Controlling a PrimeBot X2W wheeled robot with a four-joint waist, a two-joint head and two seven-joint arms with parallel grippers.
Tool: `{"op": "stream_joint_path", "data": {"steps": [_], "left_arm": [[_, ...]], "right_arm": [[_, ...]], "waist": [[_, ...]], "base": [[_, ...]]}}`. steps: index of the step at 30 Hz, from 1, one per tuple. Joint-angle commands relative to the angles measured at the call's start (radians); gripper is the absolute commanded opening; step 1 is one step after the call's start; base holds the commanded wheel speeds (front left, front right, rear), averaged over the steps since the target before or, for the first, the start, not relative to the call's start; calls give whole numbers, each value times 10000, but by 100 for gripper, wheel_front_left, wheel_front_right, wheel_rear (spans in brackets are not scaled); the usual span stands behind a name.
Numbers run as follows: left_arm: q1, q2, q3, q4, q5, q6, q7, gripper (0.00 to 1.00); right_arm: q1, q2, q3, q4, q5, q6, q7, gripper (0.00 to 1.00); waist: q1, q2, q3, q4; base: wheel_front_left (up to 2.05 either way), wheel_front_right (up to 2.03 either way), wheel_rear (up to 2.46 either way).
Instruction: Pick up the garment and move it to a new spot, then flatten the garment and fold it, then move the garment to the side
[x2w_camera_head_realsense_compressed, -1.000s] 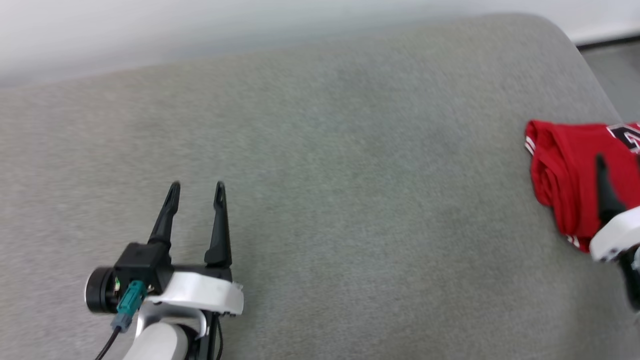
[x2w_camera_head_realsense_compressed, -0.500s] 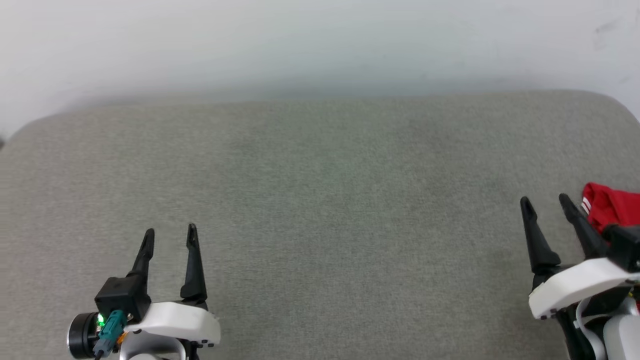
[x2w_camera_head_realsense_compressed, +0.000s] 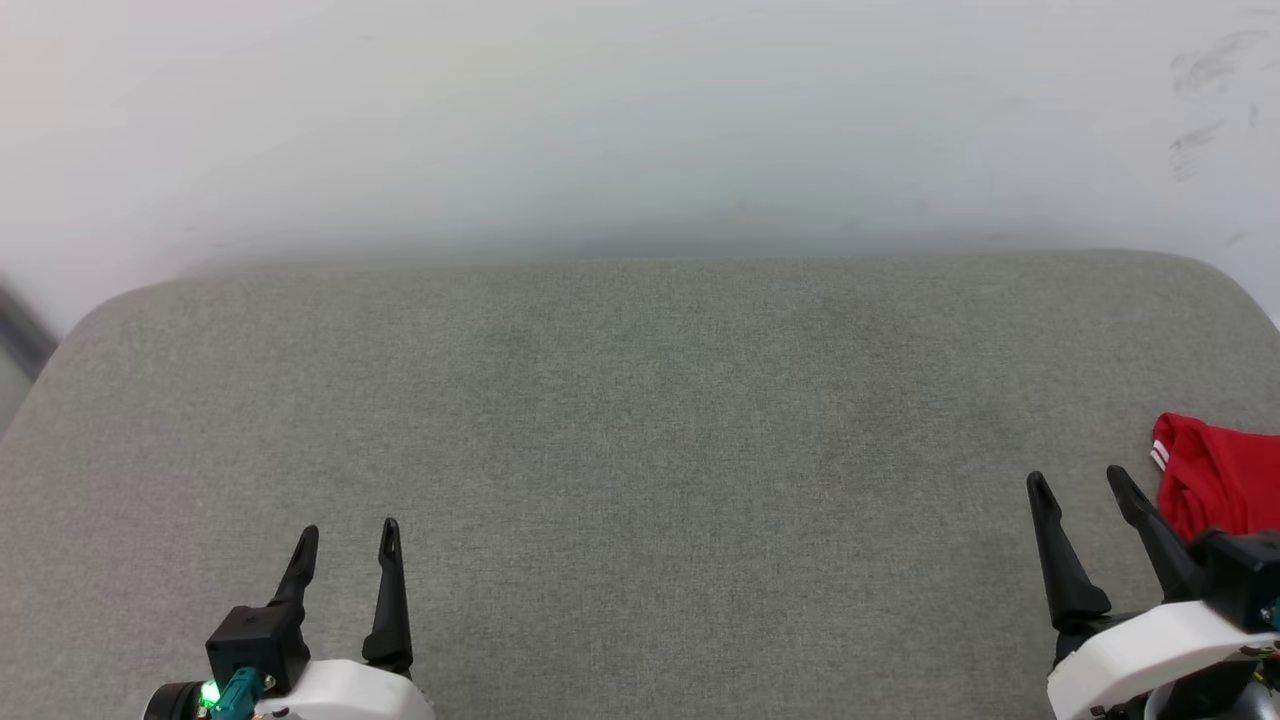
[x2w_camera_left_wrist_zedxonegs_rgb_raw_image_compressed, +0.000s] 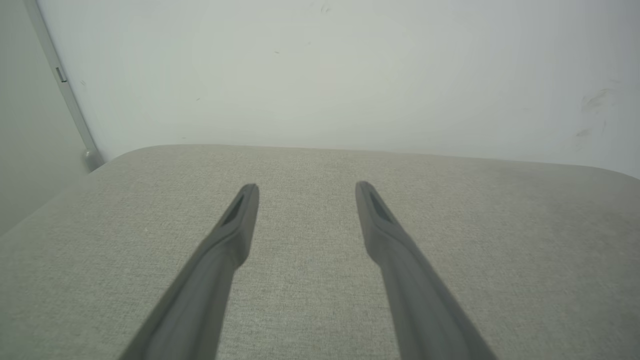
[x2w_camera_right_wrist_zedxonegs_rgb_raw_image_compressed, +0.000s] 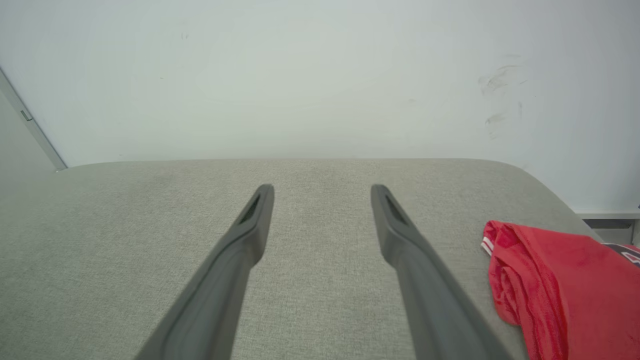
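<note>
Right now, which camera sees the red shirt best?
The right wrist view: the red shirt lies bunched at its right side, folds and striped trim clear. The head view catches a corner at its right edge.

The upholstered surface (x2w_camera_head_realsense_compressed: 640, 430) was grey-green woven cloth, matt and finely grainy. The garment (x2w_camera_head_realsense_compressed: 1215, 480) at the right was soft red cloth, matt and rumpled. The left gripper (x2w_camera_head_realsense_compressed: 347, 533) and right gripper (x2w_camera_head_realsense_compressed: 1078, 478) had dark, smooth, matt, plastic-looking fingers (x2w_camera_left_wrist_zedxonegs_rgb_raw_image_compressed: 235, 235) on smooth white wrist shells (x2w_camera_head_realsense_compressed: 1140, 640) with a slight sheen. The far wall (x2w_camera_head_realsense_compressed: 640, 120) was matt white, scuffed at the right.
</note>
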Motion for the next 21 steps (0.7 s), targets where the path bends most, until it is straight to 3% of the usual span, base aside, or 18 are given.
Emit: {"op": "stream_joint_path", "data": {"steps": [1,21], "left_arm": [[99,22,14,69,-23,-27,-65,100],[31,-140,153,439,303,-262,-72,100]], "right_arm": [[158,45,-37,-132,-86,-8,35,100],[505,101,-76,-644,-238,-8,259,100]], "waist": [[2,0,-51,-34],[2,0,-207,-85]], "base": [[0,0,0],[0,0,0]]}}
